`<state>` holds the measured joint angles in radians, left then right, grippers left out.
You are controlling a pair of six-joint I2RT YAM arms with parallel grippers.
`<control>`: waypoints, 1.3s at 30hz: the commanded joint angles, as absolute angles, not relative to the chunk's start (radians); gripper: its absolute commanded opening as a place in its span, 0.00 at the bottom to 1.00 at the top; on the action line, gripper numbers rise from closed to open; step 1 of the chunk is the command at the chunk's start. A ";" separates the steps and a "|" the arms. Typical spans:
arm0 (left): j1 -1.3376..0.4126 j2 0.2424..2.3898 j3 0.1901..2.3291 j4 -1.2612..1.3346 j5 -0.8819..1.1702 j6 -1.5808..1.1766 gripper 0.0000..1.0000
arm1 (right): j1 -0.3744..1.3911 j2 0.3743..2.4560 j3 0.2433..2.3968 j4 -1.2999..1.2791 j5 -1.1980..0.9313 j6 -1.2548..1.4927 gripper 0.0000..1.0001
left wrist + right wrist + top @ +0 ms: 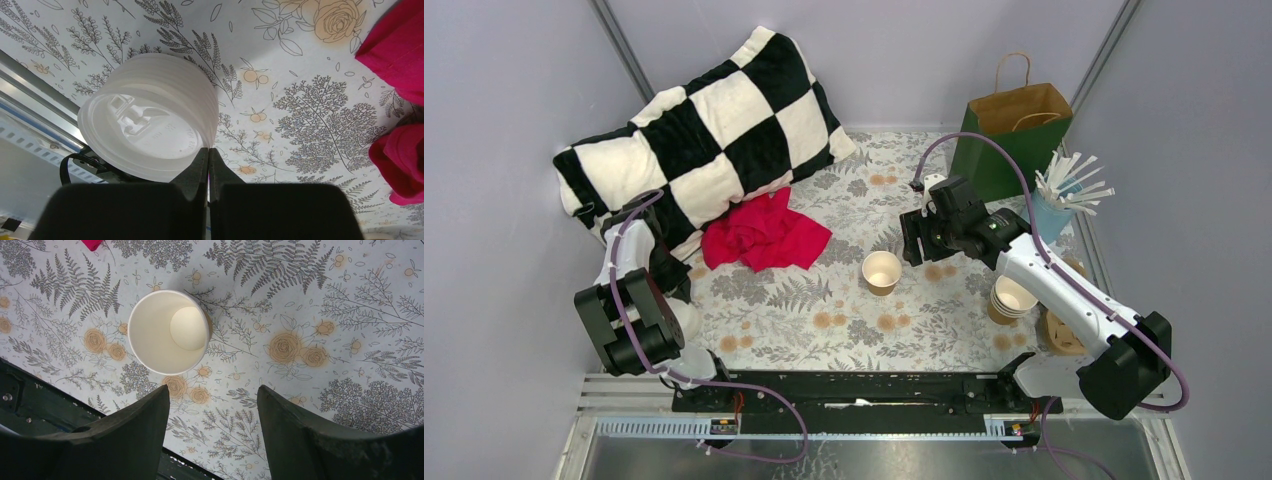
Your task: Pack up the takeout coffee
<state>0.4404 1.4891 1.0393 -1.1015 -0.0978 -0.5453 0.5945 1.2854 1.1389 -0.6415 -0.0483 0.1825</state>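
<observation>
Top view only: black-and-white checkered pillow (pixel 704 130) far left, and a crumpled red cloth (pixel 764 235) just near of it on the floral-print counter (pixel 844 320). Green-and-brown paper bag with handles (pixel 1014 135) stands far right. Blue cup of white stirrers (pixel 1064 195) sits beside the bag. Stack of lidless brown paper cups (pixel 1012 298) is at right, partly behind the right arm.

Left wrist view only: stack of white plastic lids (pixel 150 125) lying tilted on the counter near its near-left edge. The top view does not show it clearly; the left arm covers that spot. Left tool (pixel 208 152) is fully closed, fingers pressed together, tips right at the lid stack's rim. Cannot tell if a lid edge is nipped between them.

Small brown kraft paper cup (pixel 882 270) stands upright mid-counter with its top open and a white inside. It is apart from the cloth and from the cup stack. The right wrist view looks straight down into it (pixel 167 332).

Right tool (pixel 212 390) hangs above the counter just right of the cup. Its fingers are spread wide and grip nothing. In that view the cup lies past the left finger, not between the two. Nothing sits between this tool and the cup.
</observation>
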 commanded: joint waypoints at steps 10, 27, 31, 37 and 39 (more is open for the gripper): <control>0.446 1.407 1.075 -1.167 -0.133 -0.553 0.00 | 0.589 1.245 1.131 -0.614 -0.075 0.173 0.71; 0.447 1.251 1.253 -1.312 -0.007 -0.692 0.00 | 0.589 1.201 1.144 -0.626 -0.073 0.170 0.71; 0.433 1.153 1.279 -1.042 0.407 -0.804 0.00 | 0.588 1.202 1.171 -0.652 -0.060 0.164 0.72; 0.115 1.139 1.208 -0.309 0.655 -1.111 0.00 | 0.585 1.226 1.230 -0.690 -0.070 0.163 0.73; -0.033 1.195 1.224 -0.133 0.699 -1.144 0.00 | 0.577 1.246 1.290 -0.724 -0.074 0.170 0.76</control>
